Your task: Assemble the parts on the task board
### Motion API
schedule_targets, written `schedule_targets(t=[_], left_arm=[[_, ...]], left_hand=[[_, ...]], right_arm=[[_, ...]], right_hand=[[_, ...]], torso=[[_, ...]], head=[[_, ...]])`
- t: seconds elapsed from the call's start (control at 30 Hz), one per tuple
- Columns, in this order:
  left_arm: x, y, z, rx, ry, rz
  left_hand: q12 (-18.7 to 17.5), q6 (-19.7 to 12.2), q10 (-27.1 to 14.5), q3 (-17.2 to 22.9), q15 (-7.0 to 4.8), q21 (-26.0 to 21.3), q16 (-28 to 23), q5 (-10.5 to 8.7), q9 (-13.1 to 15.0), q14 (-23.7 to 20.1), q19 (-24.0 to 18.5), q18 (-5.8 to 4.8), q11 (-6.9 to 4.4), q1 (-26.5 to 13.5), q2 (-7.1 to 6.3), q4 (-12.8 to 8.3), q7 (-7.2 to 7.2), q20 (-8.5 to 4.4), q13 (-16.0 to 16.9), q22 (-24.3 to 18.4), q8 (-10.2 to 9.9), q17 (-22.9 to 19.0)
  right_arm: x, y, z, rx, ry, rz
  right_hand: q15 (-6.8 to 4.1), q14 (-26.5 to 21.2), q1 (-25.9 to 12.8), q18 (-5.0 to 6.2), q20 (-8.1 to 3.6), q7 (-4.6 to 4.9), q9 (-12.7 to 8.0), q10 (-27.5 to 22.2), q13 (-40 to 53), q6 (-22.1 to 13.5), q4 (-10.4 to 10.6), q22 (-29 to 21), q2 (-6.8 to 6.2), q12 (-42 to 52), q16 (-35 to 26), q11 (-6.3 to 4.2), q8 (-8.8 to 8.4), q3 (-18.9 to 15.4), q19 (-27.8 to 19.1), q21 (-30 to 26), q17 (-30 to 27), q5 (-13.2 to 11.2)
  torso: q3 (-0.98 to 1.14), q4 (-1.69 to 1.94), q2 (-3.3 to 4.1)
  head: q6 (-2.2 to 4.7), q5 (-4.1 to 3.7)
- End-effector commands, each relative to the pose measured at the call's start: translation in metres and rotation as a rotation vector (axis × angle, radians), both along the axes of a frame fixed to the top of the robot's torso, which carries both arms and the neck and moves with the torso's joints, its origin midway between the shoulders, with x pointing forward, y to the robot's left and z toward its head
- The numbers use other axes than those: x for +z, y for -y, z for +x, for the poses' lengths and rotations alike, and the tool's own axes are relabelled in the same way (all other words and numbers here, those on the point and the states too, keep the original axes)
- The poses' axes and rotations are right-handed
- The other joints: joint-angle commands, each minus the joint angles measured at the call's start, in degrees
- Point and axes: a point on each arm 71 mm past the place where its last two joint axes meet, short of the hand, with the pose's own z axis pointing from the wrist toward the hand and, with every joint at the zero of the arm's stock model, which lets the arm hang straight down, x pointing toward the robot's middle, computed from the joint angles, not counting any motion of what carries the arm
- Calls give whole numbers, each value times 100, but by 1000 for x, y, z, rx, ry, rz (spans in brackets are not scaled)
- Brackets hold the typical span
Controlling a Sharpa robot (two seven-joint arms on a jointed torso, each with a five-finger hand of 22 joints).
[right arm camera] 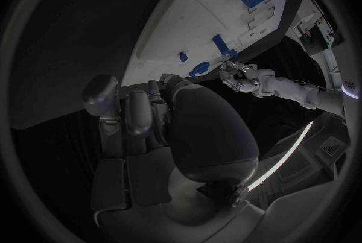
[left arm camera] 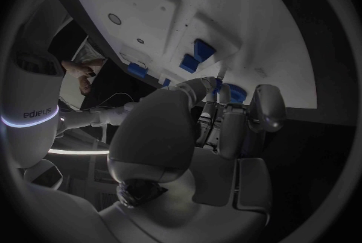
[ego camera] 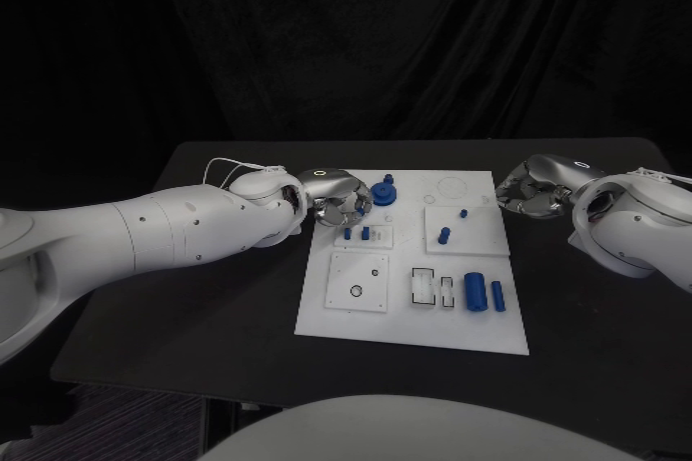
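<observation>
The white task board lies mid-table. My left hand hovers over its far left corner with fingers curled in, fingertips close beside a blue round part standing on the board. In the left wrist view the curled fingers reach up to that blue round part; whether they touch it I cannot tell. My right hand hangs just off the board's far right edge, fingers curled with nothing in them. Small blue pegs stand near the left hand. Two blue cylinders lie at the near right.
A raised white sub-plate on the board's right half carries two small blue pieces. Another sub-plate with holes sits near the front left. Black table runs wide to the left of the board and narrower to its right.
</observation>
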Motion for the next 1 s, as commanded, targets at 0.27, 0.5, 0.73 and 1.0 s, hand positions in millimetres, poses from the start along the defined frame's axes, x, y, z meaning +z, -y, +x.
schedule_targets(t=[0.27,0.5,0.73,1.0], left_arm=[[-5,5,3,1,-26,16],[-9,7,4,3,-45,29],[-11,7,4,6,-56,37],[-11,4,4,11,-59,39]], left_hand=[[16,20,25,27,11,-57,-19,17,-12,-68,-81,-45,16,9,-17,-8,-9,-2,1,753,-37,1],[5,1,4,28,21,-82,-28,1,-38,-95,-114,-40,28,-4,-24,-12,-18,3,-7,744,-83,-29],[-2,-10,-8,25,30,-106,-36,-11,-60,-125,-145,-35,36,-15,-41,-23,-35,9,-13,735,-123,-62],[-12,-13,-24,31,35,-128,-44,-11,-78,-156,-173,-29,43,-16,-55,-41,-47,13,-21,727,-155,-97]], right_arm=[[-1,0,-1,-6,-8,-7],[-1,0,-1,-7,-10,-7],[-2,0,-1,-6,-12,-8],[-2,-1,0,-5,-12,-9]], right_hand=[[-15,-44,-61,57,-9,-5,-9,-41,238,-10,20,631,-8,-33,-23,10,-2,-1,-28,-34,-5,31],[-15,-44,-61,57,-9,-5,-9,-41,238,-10,20,631,-8,-33,-23,10,-2,-1,-28,-34,-5,31],[-15,-46,-61,57,-9,-6,-10,-42,239,-9,20,631,-6,-34,-25,11,-3,4,-29,-40,-6,29],[-15,-46,-61,57,-9,-6,-10,-42,239,-9,20,631,-6,-34,-25,11,-3,4,-29,-40,-6,29]], torso=[[-2,-5,-2],[0,2,-1],[-2,-4,0],[-3,-1,-1]], head=[[0,3],[0,-7],[0,5],[0,16]])
